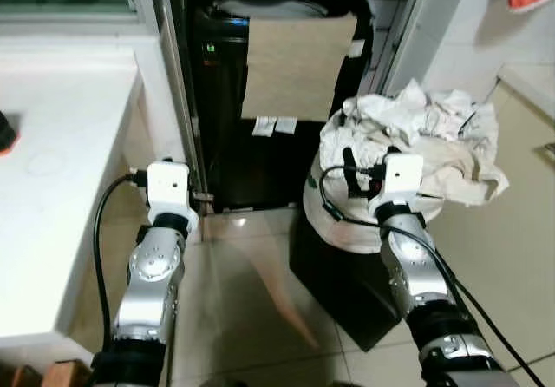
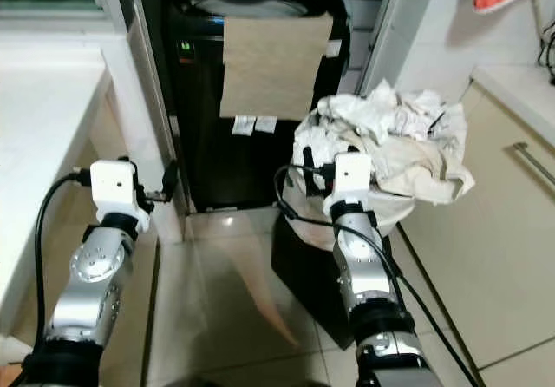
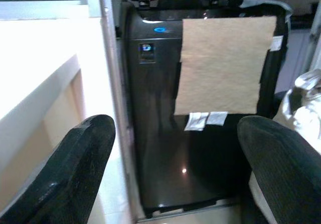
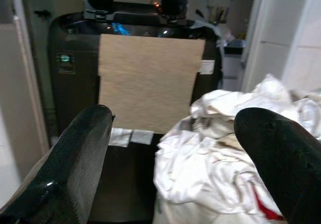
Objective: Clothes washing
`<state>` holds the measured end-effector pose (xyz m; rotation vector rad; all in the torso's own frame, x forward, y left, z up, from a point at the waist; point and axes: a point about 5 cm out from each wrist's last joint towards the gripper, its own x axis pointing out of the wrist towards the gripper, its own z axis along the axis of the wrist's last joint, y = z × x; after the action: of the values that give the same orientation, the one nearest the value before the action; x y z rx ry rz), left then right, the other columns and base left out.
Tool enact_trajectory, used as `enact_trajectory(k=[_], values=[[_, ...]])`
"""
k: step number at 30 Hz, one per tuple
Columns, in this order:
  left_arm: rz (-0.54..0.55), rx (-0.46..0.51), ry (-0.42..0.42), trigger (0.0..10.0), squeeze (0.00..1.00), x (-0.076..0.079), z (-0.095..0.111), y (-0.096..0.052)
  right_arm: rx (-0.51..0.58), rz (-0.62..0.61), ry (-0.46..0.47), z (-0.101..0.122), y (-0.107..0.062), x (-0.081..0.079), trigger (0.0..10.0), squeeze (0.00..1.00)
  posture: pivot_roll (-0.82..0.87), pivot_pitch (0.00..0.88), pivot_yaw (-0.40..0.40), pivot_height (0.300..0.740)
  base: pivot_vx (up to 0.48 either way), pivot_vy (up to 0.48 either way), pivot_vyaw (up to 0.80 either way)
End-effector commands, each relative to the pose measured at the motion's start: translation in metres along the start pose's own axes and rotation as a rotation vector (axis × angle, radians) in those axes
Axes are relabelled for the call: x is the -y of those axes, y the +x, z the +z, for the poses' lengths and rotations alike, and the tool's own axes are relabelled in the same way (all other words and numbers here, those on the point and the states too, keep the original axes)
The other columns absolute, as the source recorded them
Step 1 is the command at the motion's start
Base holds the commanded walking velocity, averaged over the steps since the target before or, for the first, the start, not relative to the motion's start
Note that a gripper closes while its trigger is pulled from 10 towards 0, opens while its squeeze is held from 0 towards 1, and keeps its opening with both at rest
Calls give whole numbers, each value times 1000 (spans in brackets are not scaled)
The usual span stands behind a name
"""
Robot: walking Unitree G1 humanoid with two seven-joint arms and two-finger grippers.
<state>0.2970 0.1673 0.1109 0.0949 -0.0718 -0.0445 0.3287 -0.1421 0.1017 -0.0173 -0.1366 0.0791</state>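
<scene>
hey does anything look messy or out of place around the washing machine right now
The laundry basket is overfilled: the pile of white clothes bulges above its rim and hangs over the side. A tan sheet covers the front of the black washing machine, which looks odd. Nothing is spilled on the floor.

Laundry pile (image 1: 416,135) right of washer (image 1: 260,144)

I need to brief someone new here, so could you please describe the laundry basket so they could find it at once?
Start at the tall black washing machine with a beige sheet taped to its front, standing in the gap beside the white counter. Just to its right, before the right gripper, sits the laundry basket, on a dark box. It alone is heaped with crumpled white and cream clothes.
</scene>
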Motion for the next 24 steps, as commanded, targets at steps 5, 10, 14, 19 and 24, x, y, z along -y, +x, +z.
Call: enact_trajectory(k=[5,10,14,19,24], values=[[-27,11,32,10000,0,8,3,2,1,-29,-15,2,2,7,10000,0,-59,0,-16,740,288,0,0],[-37,8,38,10000,0,9,3,4,-3,-26,-19,2,2,5,10000,0,-56,0,-18,740,0,0,0],[-50,16,75,10000,0,11,4,4,-4,-23,-20,2,4,4,10000,0,-56,0,-18,740,0,-352,0],[-42,14,44,10000,0,12,4,6,-1,-22,-21,2,5,3,10000,0,-56,0,-16,740,222,-397,0],[-18,8,41,10000,0,9,3,7,0,-21,-24,3,5,3,10000,0,-57,0,-15,740,123,-147,0]])
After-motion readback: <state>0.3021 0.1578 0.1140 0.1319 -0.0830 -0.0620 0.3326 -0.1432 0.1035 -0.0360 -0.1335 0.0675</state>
